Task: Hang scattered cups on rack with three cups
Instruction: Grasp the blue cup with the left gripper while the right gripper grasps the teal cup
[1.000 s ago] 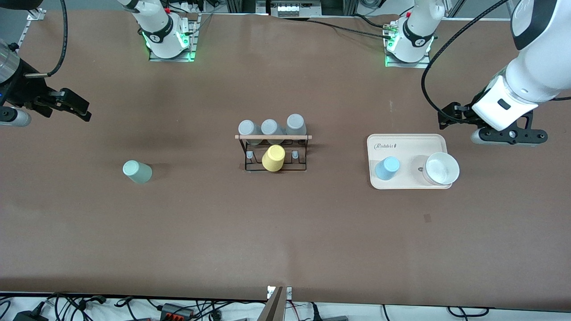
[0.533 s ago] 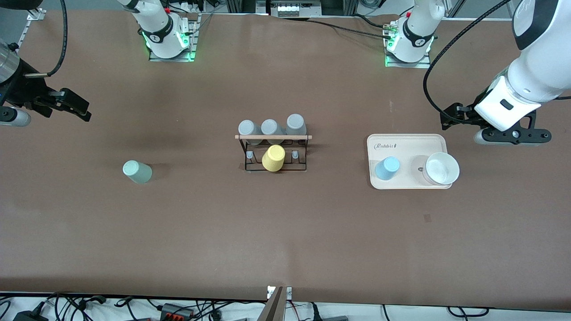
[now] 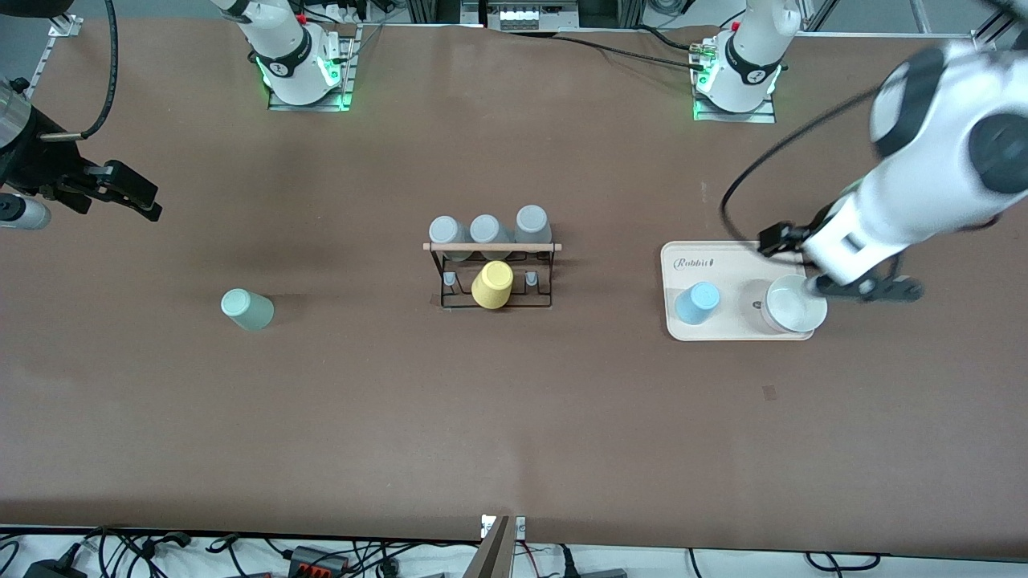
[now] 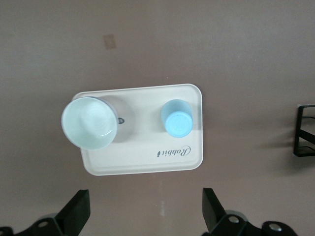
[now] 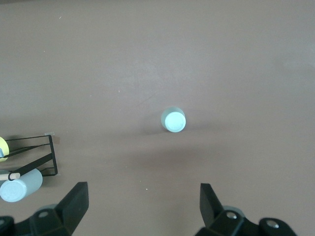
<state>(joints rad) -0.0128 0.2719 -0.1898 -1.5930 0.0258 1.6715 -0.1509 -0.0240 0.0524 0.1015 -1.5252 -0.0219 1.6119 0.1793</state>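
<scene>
A pale mint-green cup (image 3: 246,309) stands alone on the table toward the right arm's end; it also shows in the right wrist view (image 5: 174,120). A light blue cup (image 3: 696,303) stands upside down on the cream tray (image 3: 739,258), and shows in the left wrist view (image 4: 176,118). The black wire rack (image 3: 494,247) with its wooden rod is at the table's middle. My left gripper (image 3: 839,266) is open and empty in the air by the tray's edge (image 4: 142,214). My right gripper (image 3: 128,191) is open and empty in the air, well away from the mint-green cup (image 5: 142,206).
Three grey cups (image 3: 487,230) hang on the rack's side farther from the front camera, and a yellow cup (image 3: 492,285) on its nearer side. A white bowl (image 3: 795,303) sits on the tray beside the blue cup (image 4: 90,123).
My left arm has swung in from beside the tray toward the bowl's corner of it. The right arm has barely moved. The cups have not moved.
</scene>
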